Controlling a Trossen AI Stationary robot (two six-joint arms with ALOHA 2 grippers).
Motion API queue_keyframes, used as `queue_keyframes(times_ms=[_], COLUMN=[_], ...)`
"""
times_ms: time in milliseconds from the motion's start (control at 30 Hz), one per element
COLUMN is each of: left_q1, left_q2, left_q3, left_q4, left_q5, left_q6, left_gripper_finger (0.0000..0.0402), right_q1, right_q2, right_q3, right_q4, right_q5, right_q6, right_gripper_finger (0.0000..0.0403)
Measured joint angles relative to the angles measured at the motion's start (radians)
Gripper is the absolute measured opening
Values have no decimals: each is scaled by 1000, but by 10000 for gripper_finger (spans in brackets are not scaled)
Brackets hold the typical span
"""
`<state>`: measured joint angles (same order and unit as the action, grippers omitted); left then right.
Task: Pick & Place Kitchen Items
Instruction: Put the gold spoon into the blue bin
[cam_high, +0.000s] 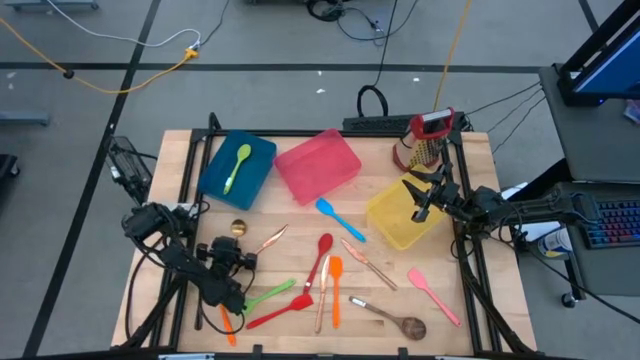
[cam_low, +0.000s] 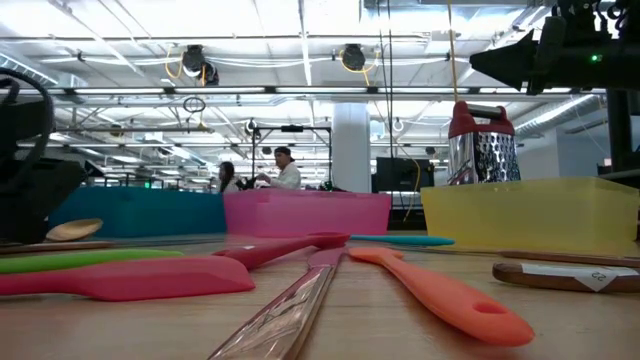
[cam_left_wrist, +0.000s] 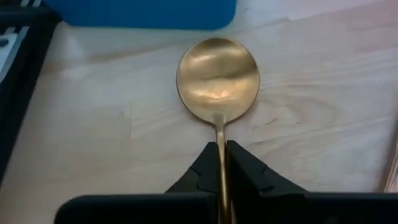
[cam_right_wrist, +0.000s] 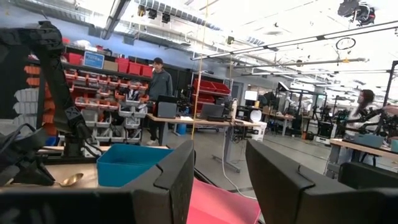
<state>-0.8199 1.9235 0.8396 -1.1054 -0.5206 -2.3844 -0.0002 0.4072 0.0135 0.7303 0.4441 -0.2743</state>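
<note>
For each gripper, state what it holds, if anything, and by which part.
The left gripper is shut on the gold spoon, on its handle just behind the bowl. The right gripper holds nothing.

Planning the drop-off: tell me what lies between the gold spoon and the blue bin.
Bare wood only. In the left wrist view, the gold spoon, held by the left gripper, faces the blue bin across empty tabletop.

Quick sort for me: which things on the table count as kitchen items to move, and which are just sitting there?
To move: gold spoon, clamped by left gripper; green spoon in blue bin; blue spatula; orange spatula; pink spatula; wooden spoon.
Just there: box grater; pink bin; yellow bin.
</note>
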Motion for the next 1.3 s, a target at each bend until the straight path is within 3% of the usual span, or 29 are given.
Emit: queue_keyframes(times_ms=[233,633,1033,1300], left_q1=[35,45,138,199], left_q2=[-68,-72,-113,-264], left_q3=[7,35,152,172], left_q4=[-20,-25,-69,-67], left_q5=[-22,-109,-253,-333], left_q6=[1,2,172,356], left_gripper_finger=[11,11,11,11], right_q1=[0,0,0,0], right_q2=[0,0,0,0], right_q3=[0,0,0,0], right_q4=[0,5,7,6], right_q5=[0,0,0,0], right_q6=[0,0,0,0], right_gripper_finger=[141,141,141,141])
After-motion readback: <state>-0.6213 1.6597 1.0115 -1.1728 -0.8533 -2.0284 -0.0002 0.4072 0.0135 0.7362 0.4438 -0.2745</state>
